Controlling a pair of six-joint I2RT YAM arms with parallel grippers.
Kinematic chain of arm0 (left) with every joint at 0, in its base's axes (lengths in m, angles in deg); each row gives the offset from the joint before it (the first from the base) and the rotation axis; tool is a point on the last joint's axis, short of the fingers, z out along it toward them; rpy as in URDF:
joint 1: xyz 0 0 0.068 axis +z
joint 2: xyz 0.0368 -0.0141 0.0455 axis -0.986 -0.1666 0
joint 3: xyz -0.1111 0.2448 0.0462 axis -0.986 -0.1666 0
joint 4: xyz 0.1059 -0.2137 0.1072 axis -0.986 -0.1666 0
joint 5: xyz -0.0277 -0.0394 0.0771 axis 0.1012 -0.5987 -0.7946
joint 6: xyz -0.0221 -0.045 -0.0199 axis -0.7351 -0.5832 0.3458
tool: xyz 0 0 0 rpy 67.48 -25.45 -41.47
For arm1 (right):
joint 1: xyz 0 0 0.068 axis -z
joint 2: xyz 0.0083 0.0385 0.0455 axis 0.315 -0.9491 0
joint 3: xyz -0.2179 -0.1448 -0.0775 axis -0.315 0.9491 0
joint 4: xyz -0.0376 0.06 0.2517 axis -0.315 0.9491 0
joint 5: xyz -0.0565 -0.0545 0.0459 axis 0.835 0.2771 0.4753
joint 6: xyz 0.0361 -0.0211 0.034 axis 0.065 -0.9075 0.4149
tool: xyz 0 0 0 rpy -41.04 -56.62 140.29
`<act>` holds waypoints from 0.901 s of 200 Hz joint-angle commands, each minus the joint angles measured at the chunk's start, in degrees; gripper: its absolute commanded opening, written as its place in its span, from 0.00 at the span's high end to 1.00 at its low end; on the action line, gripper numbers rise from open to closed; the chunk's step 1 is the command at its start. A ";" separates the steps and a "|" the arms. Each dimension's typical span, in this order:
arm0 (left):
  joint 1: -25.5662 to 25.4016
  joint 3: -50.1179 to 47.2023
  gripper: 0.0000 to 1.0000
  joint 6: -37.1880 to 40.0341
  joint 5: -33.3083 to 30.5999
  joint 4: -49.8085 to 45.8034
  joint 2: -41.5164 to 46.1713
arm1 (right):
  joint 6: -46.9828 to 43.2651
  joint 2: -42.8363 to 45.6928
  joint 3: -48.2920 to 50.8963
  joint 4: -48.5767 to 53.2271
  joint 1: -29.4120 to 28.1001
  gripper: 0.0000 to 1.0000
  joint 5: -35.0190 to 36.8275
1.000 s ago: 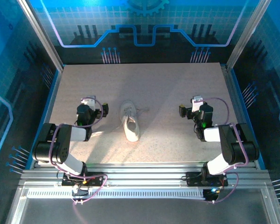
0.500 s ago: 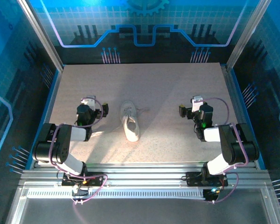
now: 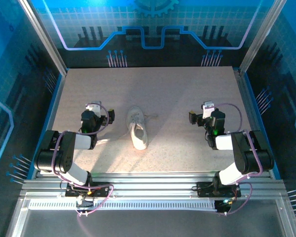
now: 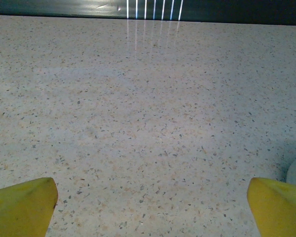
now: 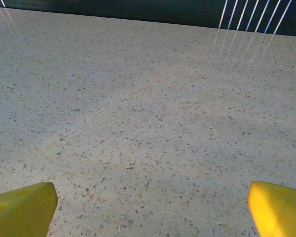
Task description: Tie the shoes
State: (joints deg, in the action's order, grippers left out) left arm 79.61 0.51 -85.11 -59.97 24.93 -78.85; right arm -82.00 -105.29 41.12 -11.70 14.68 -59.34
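Table [image 3: 187, 89]: we start at the near edge, where both arms are bolted side by side and reach away toward the far edge.
Shoe [image 3: 137, 129]: here it is, one white sneaker lying left of the table's middle, in the near half. It runs lengthwise from near edge toward far edge and is apart from both tools.
Left tool [image 4: 151, 205]: released, yellow fingertips spread wide with nothing between them. It sits toward the left edge, near the shoe's left side but not touching. The pale rounded bit at the right border of its wrist view is, we judge, the shoe.
Right tool [image 5: 151, 205]: released and empty too, over toward the right edge and well apart from the shoe.
Lace [image 3: 150, 117]: one thin white strand trails off the shoe's far end toward the right edge. The other end trails off the shoe's left side toward the left tool.
Step in hand: we reckon nothing is begun yet, so this is the approach to the lace ends.
How to do it well: bring the right tool across first, since it has further to go. Come down low on the strand out on the table, clear of the upper, so the fingertips pinch lace alone. Let the left tool take the other end. Pull gently, because so light a shoe will likely slide.
Far edge: there is room here to draw the laces out.
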 commanded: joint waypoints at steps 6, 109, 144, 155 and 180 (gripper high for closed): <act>0.36 0.24 0.01 0.34 0.69 1.45 -0.02 | -0.58 -0.12 -1.15 -0.73 0.68 0.00 -0.77; -1.05 13.08 0.20 -9.81 10.23 -48.12 23.77 | -15.90 1.11 -32.29 48.96 -12.60 0.04 -13.58; -6.32 15.71 0.30 -14.97 9.01 -65.30 24.36 | -15.74 -15.21 -55.48 73.99 -19.98 0.19 -13.70; -9.22 15.34 0.31 -17.14 6.72 -67.90 24.74 | -12.80 -19.66 -60.01 78.23 -21.03 0.23 -12.35; -12.19 16.99 0.34 -28.81 1.41 -75.99 23.47 | 3.49 -27.11 -68.50 86.46 -20.36 0.33 -12.63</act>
State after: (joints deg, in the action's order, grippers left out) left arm 69.21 15.87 -101.40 -53.39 -36.75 -54.79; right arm -92.22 -126.82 -21.93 56.87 -6.52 -71.75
